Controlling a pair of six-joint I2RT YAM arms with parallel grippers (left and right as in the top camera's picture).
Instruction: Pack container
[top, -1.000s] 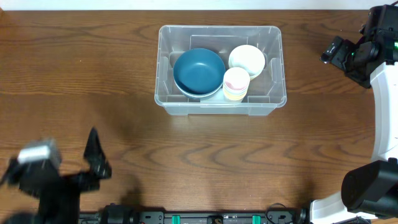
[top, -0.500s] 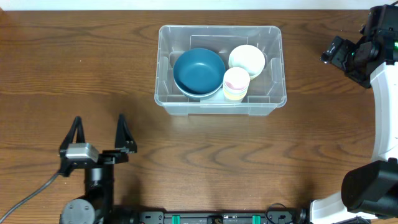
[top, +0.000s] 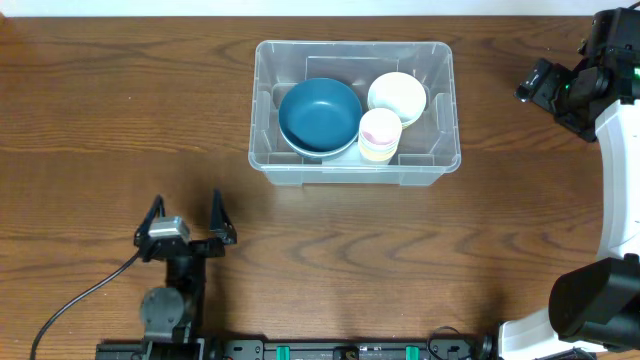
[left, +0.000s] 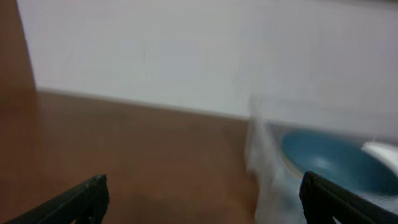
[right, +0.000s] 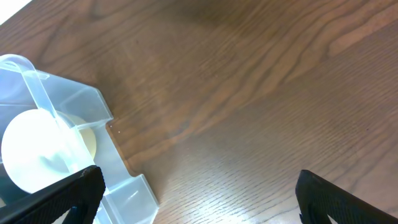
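The clear plastic container stands at the back middle of the wooden table. In it lie a blue bowl, a white bowl and a stack of pale cups. My left gripper is open and empty near the front edge, well left of and in front of the container. Its wrist view is blurred: the container and blue bowl lie ahead on the right. My right gripper hovers open and empty to the right of the container. In the right wrist view I see the container's corner and the white bowl.
A black cable runs from the left arm toward the front left corner. The right arm's white base stands at the front right. A pale wall rises behind the table's far edge.
My left arm has swung right from the front left corner and now stands closer to the middle of the front edge, still open. The right arm and the container's contents have not moved.
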